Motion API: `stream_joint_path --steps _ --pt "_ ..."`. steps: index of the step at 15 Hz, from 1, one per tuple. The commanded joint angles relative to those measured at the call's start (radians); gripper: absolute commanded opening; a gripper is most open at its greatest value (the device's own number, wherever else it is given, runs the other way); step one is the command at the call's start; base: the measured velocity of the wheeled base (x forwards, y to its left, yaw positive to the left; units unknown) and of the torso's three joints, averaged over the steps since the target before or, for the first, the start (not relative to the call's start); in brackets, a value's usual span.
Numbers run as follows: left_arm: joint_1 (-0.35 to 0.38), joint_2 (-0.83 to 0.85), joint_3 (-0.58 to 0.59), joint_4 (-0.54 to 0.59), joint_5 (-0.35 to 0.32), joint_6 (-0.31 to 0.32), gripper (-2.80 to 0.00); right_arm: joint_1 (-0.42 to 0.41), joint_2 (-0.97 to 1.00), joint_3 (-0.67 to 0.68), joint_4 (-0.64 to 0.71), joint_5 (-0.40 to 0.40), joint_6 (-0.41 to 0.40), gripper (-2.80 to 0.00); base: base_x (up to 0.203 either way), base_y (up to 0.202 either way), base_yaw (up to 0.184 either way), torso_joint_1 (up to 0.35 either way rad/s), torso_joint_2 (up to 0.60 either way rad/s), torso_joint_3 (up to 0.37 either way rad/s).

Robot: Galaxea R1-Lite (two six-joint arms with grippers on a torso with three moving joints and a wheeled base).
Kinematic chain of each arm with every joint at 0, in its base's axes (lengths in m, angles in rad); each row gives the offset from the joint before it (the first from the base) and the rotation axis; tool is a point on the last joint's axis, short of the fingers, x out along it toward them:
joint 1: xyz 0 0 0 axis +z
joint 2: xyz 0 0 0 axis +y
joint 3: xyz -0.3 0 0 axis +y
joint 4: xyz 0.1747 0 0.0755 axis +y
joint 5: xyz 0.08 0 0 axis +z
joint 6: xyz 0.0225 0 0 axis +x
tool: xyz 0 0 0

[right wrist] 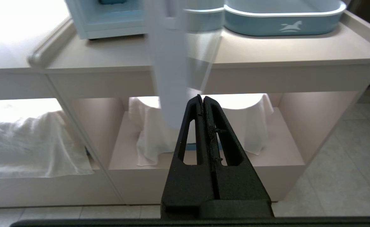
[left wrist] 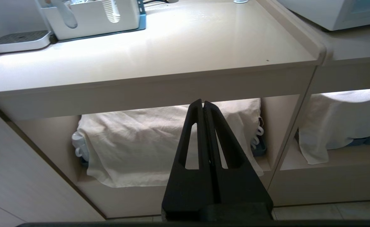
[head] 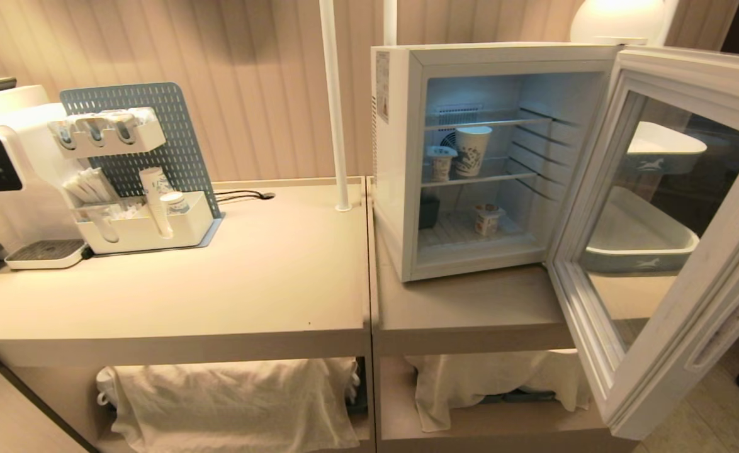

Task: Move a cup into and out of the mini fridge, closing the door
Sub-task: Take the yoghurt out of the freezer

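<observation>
Left pincer [left wrist: 203,102] closed, white mini fridge [head: 401,157], glass door [head: 665,233] wide open

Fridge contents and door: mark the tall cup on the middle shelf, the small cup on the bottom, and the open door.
tall cup [head: 472,151], head view, middle of its printed side
small cup [head: 487,220], head view, its side wall
door [head: 675,286], head view, lower white frame
</observation>
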Motion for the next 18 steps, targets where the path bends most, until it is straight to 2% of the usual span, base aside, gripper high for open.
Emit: stream_joint_path --steps 1,6,14,18 --pt "0.0 0.0 0.0 0.0 0.0 0.002 -2.8 0.0 0.002 0.0 0.0 0.001 -0.001 -2.8 0.0 0.192 0.002 0.007 0.01 -0.002" --pt "0.0 0.0 0.001 0.0 0.0 0.001 -2.8 0.0 0.002 0.0 0.0 0.001 -0.001 -2.8 -0.054 0.161 -0.002 0.002 0.01 0.003" --pt "0.0 0.0 0.002 0.0 -0.001 -0.007 -2.8 0.0 0.002 0.0 0.0 0.001 -0.001 -2.8 -0.183 0.181 0.001 0.004 0.0 0.003" --pt "0.0 0.0 0.002 0.0 0.0 -0.012 -2.8 0.0 0.002 0.0 0.0 0.001 -0.001 -2.8 -0.011 0.017 0.009 -0.003 0.0 0.001"
